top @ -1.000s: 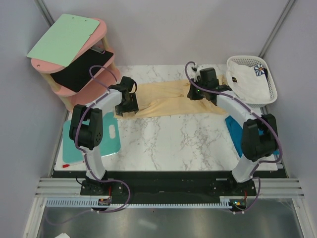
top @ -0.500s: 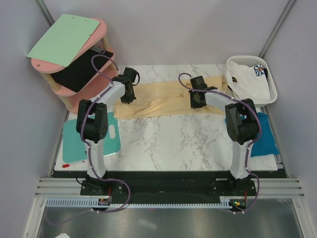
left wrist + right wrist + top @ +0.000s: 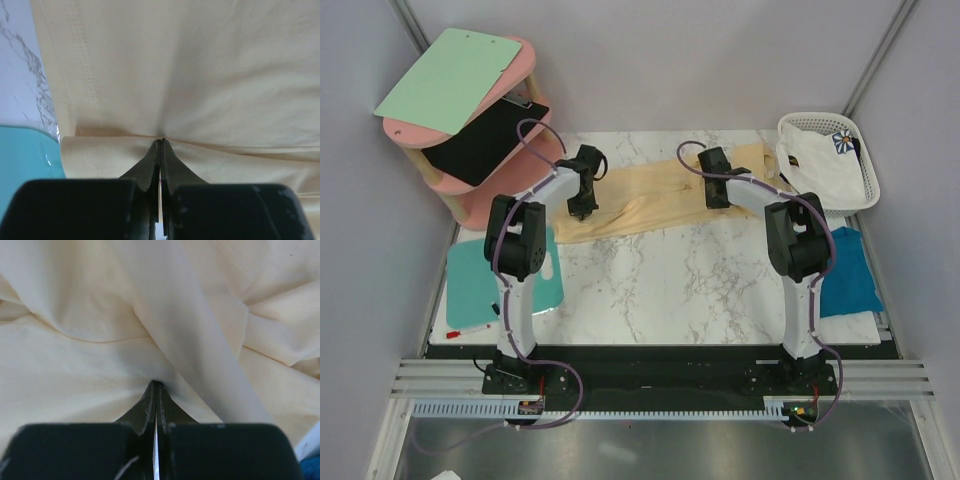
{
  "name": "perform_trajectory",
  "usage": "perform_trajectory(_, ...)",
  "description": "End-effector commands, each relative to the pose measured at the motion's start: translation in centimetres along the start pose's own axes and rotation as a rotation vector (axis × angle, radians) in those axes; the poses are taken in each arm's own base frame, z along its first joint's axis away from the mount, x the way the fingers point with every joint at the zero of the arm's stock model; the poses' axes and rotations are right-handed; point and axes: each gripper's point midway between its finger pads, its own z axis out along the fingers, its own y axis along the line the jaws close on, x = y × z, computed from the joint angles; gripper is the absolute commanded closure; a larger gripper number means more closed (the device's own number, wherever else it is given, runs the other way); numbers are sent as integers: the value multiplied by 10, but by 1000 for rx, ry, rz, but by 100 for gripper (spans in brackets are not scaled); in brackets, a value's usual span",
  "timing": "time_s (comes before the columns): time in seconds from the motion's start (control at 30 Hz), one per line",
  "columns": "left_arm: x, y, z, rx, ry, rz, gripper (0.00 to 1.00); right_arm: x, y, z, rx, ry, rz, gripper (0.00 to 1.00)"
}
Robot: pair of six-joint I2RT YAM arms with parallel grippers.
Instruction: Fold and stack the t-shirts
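Observation:
The pale yellow t-shirt [image 3: 650, 200] lies stretched across the far half of the marble table. My left gripper [image 3: 582, 203] pinches its left part; in the left wrist view the gripper [image 3: 161, 141] is shut on a fold of the yellow cloth [image 3: 200, 75]. My right gripper [image 3: 715, 193] pinches the shirt's right part, and its wrist view shows the gripper [image 3: 156, 384] shut on the yellow cloth [image 3: 75, 360]. A teal-blue t-shirt [image 3: 850, 285] lies at the table's right edge. The white flower-print t-shirt [image 3: 820, 165] sits in the basket.
A white lattice basket [image 3: 865, 155] stands at the far right. A turquoise board [image 3: 480, 285] with a red pen [image 3: 465, 327] lies at the near left. A pink three-tier shelf [image 3: 460, 150] holds a green clipboard [image 3: 450, 75] and a black one at the far left.
The right arm came down to the table. The left gripper closed on the yellow t-shirt.

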Motion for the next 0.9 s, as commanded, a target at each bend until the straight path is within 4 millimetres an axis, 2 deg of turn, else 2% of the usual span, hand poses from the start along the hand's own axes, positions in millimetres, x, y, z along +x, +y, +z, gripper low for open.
perform_trajectory(0.0, 58, 9, -6, 15, 168, 84, 98, -18, -20, 13, 120, -32, -26, 100)
perform_trajectory(0.17, 102, 3, -24, 40, 233, 148, 98, -37, -8, 24, 81, -54, -85, 100)
perform_trajectory(0.2, 106, 2, -30, 45, 229, 148, 98, -41, -7, 25, 80, -60, -91, 100)
perform_trajectory(0.23, 119, 3, -31, 42, 253, 155, 98, -47, -6, 26, 74, -70, -91, 100)
perform_trajectory(0.3, 136, -6, -39, 67, 270, 175, 98, -52, 1, 27, 42, -82, -117, 100)
perform_trajectory(0.53, 217, -27, -65, 83, 337, 277, 98, -77, 28, 23, -86, -149, -132, 100)
perform_trajectory(0.63, 249, -41, -78, 116, 357, 316, 98, -85, 46, 20, -163, -169, -149, 100)
perform_trajectory(0.67, 263, -51, -86, 148, 365, 347, 98, -86, 54, 19, -191, -173, -156, 99)
perform_trajectory(0.73, 275, -62, -94, 175, 370, 359, 98, -89, 72, 16, -239, -185, -177, 98)
perform_trajectory(0.77, 288, -74, -102, 209, 377, 392, 98, -89, 79, 15, -262, -190, -185, 98)
perform_trajectory(0.83, 294, -93, -113, 252, 369, 406, 98, -89, 99, 13, -297, -200, -217, 97)
perform_trajectory(0.87, 305, -106, -123, 289, 375, 442, 98, -86, 111, 10, -325, -199, -232, 96)
